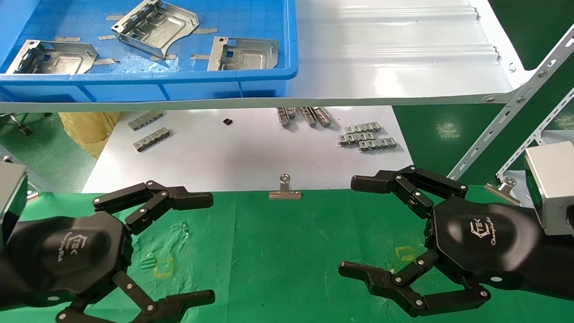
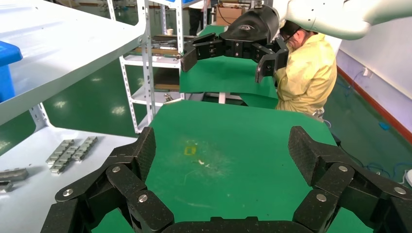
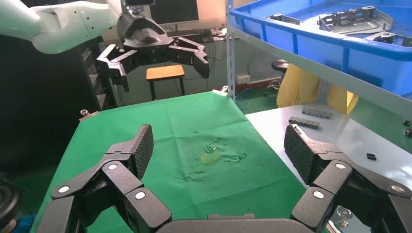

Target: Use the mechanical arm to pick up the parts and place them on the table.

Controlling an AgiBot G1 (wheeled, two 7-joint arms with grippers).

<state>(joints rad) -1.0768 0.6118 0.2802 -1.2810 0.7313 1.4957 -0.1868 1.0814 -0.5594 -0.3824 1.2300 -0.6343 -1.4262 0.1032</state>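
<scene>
No part is picked yet. The three parts [image 1: 154, 24] lie in the blue bin [image 1: 287, 76] on the far shelf. The left gripper [image 1: 210, 246] and right gripper [image 1: 347, 226] hover wide apart, empty, over the green table [image 1: 278, 251]. Next, I think, the left gripper must reach far to the bin.

Three parts [image 1: 154, 25] in blue bin [image 1: 179, 83], left gripper [image 1: 197, 244] and right gripper [image 1: 358, 226] spread wide over table [image 1: 278, 251]

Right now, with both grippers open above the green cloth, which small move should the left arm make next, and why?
Probably raise the left gripper and reach forward toward the blue bin on the white shelf. It is open and empty over the green table, and all three parts lie in the bin, none on the cloth yet.
</scene>
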